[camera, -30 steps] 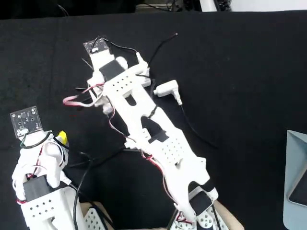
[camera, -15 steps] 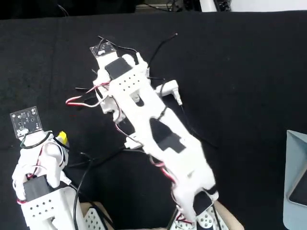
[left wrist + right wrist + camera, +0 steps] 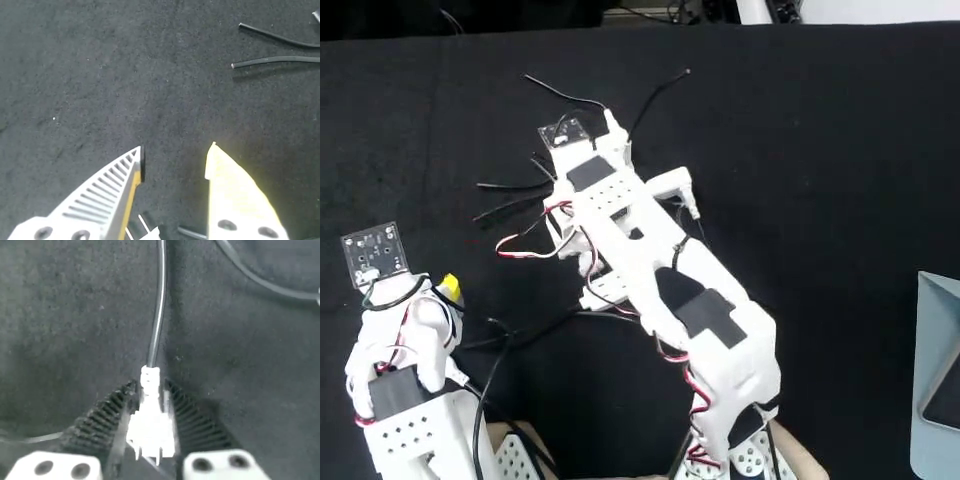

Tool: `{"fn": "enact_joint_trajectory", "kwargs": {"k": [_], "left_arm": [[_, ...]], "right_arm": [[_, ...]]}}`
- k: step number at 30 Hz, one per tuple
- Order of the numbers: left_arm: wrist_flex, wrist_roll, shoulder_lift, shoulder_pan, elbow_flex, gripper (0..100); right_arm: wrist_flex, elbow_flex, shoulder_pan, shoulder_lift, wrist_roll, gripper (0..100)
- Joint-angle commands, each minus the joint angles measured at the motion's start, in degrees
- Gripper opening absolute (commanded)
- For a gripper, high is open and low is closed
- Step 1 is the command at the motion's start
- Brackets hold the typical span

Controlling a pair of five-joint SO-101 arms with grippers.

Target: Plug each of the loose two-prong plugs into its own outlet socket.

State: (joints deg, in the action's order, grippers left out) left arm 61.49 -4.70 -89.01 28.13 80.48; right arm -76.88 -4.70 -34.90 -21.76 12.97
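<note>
In the middle of the black table (image 3: 840, 150), right arm (image 3: 620, 210): I see it stretched out from its base, with the wrist out over the cloth.
Right gripper (image 3: 149, 390): pinched on a white two-prong plug (image 3: 150, 427). The prongs point back at the wrist camera, and its black cord (image 3: 159, 305) runs straight away over the cloth.
Left arm (image 3: 410, 435): I have it at the near left corner, folded low.
Left gripper (image 3: 175, 150): the fingers are spread with nothing between the tips, just cloth below.
Second plug (image 3: 152, 232): a white piece with two prongs, down by the base of the spread fingers. I can't tell if it touches them.
Third plug (image 3: 672, 183): white, lying on the cloth just beside the right arm and partly hidden by it.
Loose wires (image 3: 510, 190): black, with cut ends, on the cloth between the two arms.
Bin (image 3: 935, 380): grey-blue, at the table's right edge, well apart from both arms.
</note>
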Motion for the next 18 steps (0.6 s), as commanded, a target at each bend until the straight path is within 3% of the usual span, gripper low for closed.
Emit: {"fn": "enact_joint_trajectory", "kwargs": {"k": [1, 7, 18], "left_arm": [[-1.5, 0.4, -0.5, 0.1, -0.2, 21], [-1.5, 0.3, -0.5, 0.1, -0.2, 21], [-1.5, 0.3, -0.5, 0.0, -0.1, 21]], "right_arm": [[-5.1, -2.5, -0.7, 6.3, -0.4, 14.2], [-5.7, -1.9, 3.5, 7.0, -0.4, 14.2], [3.3, 3.2, 1.6, 0.4, 0.1, 14.1]]}}
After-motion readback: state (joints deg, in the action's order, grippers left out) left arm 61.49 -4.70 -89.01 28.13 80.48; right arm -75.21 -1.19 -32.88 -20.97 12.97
